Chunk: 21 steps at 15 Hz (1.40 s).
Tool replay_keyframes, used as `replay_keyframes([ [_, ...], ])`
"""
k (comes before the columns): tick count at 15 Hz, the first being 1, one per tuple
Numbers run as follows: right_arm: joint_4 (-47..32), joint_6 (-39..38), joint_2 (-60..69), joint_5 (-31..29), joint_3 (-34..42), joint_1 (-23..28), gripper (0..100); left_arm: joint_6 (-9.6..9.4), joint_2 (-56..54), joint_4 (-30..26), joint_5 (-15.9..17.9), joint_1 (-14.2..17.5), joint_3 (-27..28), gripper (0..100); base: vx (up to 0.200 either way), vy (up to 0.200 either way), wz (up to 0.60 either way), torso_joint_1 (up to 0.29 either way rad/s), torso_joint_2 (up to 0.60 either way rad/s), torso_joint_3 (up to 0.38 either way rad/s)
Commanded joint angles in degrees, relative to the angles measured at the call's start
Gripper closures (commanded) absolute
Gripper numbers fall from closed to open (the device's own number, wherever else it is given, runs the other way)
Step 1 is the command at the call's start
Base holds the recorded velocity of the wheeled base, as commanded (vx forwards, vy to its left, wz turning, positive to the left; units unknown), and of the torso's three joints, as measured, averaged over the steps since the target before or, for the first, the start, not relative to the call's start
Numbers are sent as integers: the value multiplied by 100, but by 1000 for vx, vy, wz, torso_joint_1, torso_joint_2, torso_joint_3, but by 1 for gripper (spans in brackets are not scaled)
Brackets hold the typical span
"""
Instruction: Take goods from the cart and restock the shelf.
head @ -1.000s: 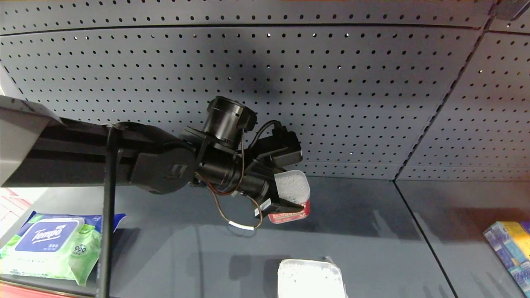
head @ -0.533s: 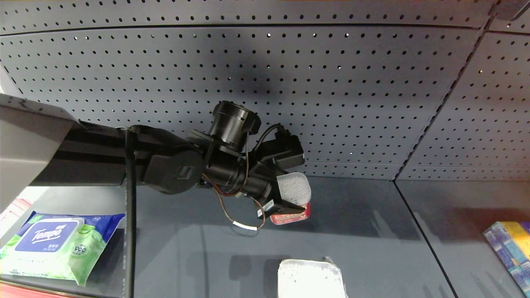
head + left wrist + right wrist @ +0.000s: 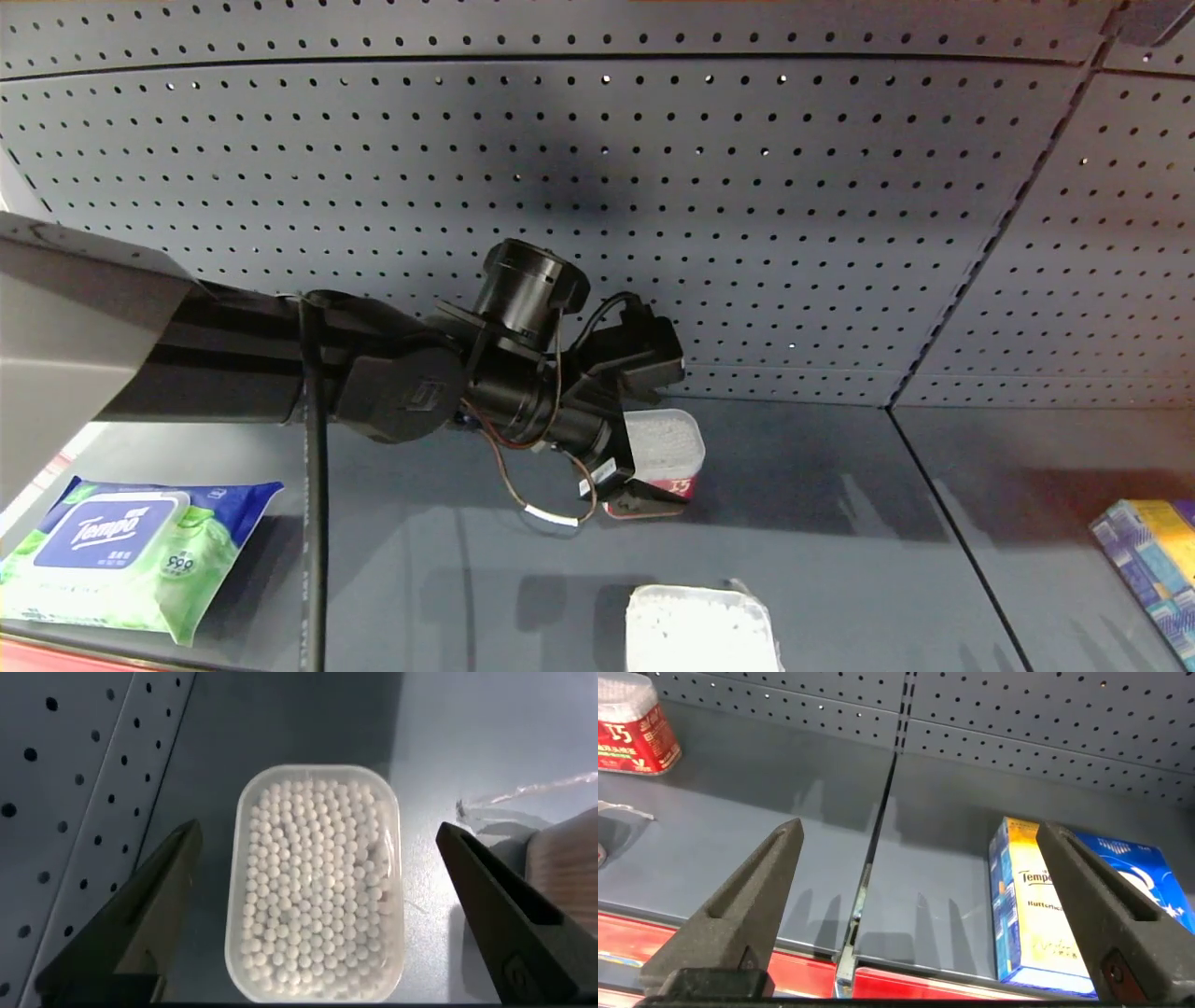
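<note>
A wet-wipes pack [image 3: 121, 551] lies front left on the shelf [image 3: 840, 560]. At centre the left tool [image 3: 320, 833], clamped on a tilted cotton-swab box [image 3: 667, 439] a second ago, now gapes wide, touching nothing. The box stands lid up near the back panel [image 3: 747, 233], its long side along it (bare shelf to its right). Tissue boxes [image 3: 1153, 560] sit far right, where the right tool [image 3: 920, 831] hangs spread and empty.
</note>
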<state>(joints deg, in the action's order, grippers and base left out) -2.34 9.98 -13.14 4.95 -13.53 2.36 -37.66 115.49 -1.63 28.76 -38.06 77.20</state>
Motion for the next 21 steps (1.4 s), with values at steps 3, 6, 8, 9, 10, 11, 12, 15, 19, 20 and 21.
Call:
replay_keyframes([
  [3, -3, 4, -22, -3, 0, 1, 0, -5, -440, -4, -11, 176, -548, 0, 0, 0, 0, 0, 0, 0],
  [6, -3, 4, -22, -3, 8, 1, 0, -14, -545, 14, -81, 369, -847, 0, 0, 0, 0, 0, 0, 0],
  [8, -3, 4, -22, -3, -9, 1, 0, -22, -510, 14, -98, 413, -865, 0, 0, 0, 0, 0, 0, 0],
  [9, -3, 4, -22, -3, -9, 1, 0, -14, -475, 14, -142, 413, -847, 0, 0, 0, 0, 0, 0, 0],
  [10, -3, 4, -22, -3, -9, 1, 0, -14, -458, 14, -178, 413, -838, 0, 0, 0, 0, 0, 0, 0],
  [11, -3, 4, -22, -3, -9, 1, 0, -14, -449, 14, -195, 413, -865, 0, 0, 0, 0, 0, 0, 0],
  [12, -3, 4, -22, -12, 0, 1, 0, -5, -440, 14, -195, 448, -874, 0, 0, 0, 0, 0, 0, 0],
  [15, -3, 4, -22, -12, 0, 1, 0, -5, -396, 23, -257, 572, -795, 0, 0, 0, 0, 0, 0, 0],
  [19, -3, 12, -57, -12, -9, 1, 0, 22, -352, 32, -248, 659, -759, 0, 0, 0, 0, 0, 0, 0],
  [20, -3, 12, -66, -12, -9, 1, 0, 30, -326, 32, -248, 659, -724, 0, 0, 0, 0, 0, 0, 0],
  [21, -3, 12, -75, -12, -9, 1, 0, 30, -308, 32, -248, 659, -698, 0, 0, 0, 0, 0, 0, 0],
])
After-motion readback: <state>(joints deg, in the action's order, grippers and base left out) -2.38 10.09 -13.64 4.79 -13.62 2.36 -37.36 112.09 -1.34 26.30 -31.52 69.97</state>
